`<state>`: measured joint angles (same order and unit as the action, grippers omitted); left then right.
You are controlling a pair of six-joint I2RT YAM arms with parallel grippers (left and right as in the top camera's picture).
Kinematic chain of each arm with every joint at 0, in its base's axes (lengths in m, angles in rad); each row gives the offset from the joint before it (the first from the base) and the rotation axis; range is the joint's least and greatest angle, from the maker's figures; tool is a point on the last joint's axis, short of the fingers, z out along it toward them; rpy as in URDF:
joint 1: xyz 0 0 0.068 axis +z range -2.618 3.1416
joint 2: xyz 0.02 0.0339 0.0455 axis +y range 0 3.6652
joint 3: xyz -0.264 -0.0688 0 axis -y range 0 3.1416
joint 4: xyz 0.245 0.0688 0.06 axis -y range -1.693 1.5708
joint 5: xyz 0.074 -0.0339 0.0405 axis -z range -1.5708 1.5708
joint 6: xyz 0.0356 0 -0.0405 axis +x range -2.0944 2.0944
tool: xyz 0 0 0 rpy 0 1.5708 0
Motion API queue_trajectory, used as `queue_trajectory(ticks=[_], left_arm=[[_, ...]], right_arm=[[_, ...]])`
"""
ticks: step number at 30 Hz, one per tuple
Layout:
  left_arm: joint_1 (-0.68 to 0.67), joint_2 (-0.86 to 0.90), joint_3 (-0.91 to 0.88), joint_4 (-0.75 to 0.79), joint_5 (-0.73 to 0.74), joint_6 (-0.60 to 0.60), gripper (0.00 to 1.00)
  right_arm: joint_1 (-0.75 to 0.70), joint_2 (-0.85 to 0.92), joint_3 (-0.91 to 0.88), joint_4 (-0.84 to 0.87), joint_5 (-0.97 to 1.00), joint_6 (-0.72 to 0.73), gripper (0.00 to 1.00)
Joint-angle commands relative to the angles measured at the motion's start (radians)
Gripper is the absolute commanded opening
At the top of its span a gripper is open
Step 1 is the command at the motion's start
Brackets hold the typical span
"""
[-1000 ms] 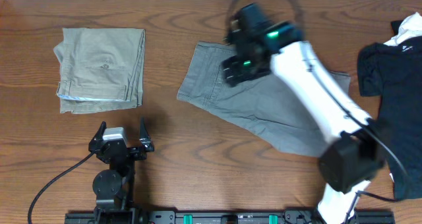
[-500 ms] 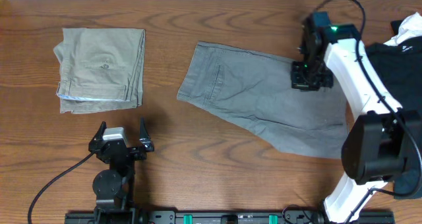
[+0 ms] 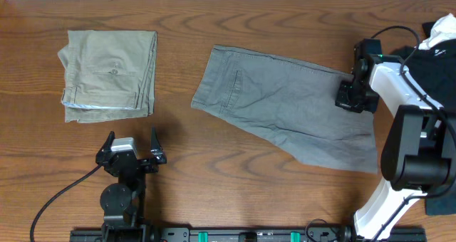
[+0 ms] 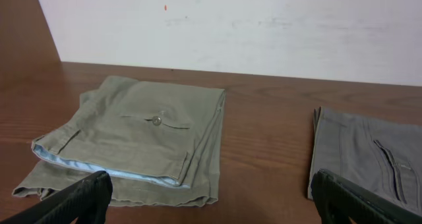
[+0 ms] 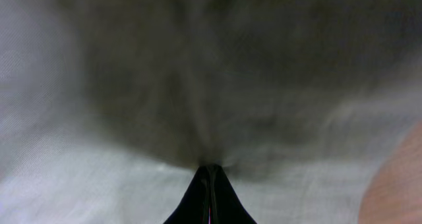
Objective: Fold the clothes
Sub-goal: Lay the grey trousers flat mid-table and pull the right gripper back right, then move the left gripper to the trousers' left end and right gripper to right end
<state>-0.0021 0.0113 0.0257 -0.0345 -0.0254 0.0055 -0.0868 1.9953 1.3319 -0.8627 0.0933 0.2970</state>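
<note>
Garment: mid-grey woven cotton shorts (image 3: 285, 103) lie flat and folded in half lengthwise, centre-right on brown wooden table (image 3: 214, 178). Long axis runs from far-left waistband to near-right hem. Right gripper (image 3: 354, 98) sits on their right edge, jaws shut; wrist view shows cloth puckered at tips, so judged gripping cloth. Left gripper (image 3: 132, 144) wide open, empty, near-left, well apart. Judgement: right arm nearer; fold would carry edge leftward.

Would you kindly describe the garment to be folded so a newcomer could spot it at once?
On the wooden table, look between the folded khaki trousers at the left and the black garment at the right edge. There lie the grey shorts, the only grey piece, flat and folded in half lengthwise, their right edge pinched by the right tool.
</note>
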Motion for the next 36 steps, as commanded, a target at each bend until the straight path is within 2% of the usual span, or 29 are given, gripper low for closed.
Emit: queue_trajectory(ticks=[1,12,25,36], left_arm=[[-0.004,-0.007,-0.022,-0.035,-0.005,0.017,0.98],[-0.004,-0.007,-0.022,-0.035,-0.005,0.017,0.98],[-0.004,-0.007,-0.022,-0.035,-0.005,0.017,0.98],[-0.004,-0.007,-0.022,-0.035,-0.005,0.017,0.98]], right_arm=[[-0.012,0.042,-0.007,0.024,0.033,0.017,0.01],[0.027,0.167,-0.007,0.220,0.030,-0.112,0.01],[0.113,0.167,-0.006,0.402,-0.139,-0.111,0.01],[0.190,0.167,-0.006,0.443,-0.036,-0.087,0.07]])
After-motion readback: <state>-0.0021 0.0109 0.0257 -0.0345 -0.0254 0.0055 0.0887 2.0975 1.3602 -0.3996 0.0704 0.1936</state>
